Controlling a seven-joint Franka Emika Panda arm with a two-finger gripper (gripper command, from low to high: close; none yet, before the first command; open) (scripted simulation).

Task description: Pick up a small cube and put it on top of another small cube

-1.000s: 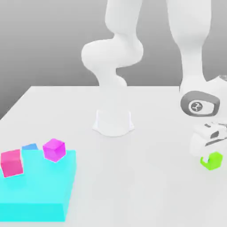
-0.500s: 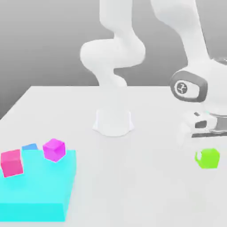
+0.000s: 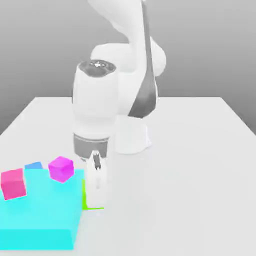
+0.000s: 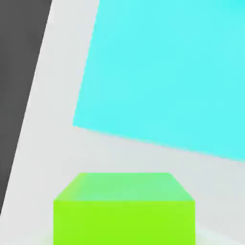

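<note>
Your gripper (image 3: 95,202) is closed on the green cube (image 3: 84,200), its fingers drawn in only as far as the cube's width lets them. You have the cube at the fingertips; in the exterior view most of it sits behind the gripper, with a strip of green along the exterior view's left side and a thin line of it below.

Position: you have the cube just beside the cyan block (image 3: 40,217), off the edge at the exterior view's right. You cannot tell from these views how high it hangs over the table (image 3: 175,200), or whether it clears the block's top. Your hand view gives the cube large and close, one face bright green, the adjoining face paler, with pale table surface between it and the block's edge in that picture.

On the block you have two cubes, well apart: the magenta cube (image 3: 61,169) near the far edge, towards the exterior view's right, and the red cube (image 3: 13,184) near the exterior view's left. Past the far edge you see part of a blue object (image 3: 34,165); the rest is hidden. Your arm (image 3: 95,107) reaches down with the hand pointing at the table.
</note>
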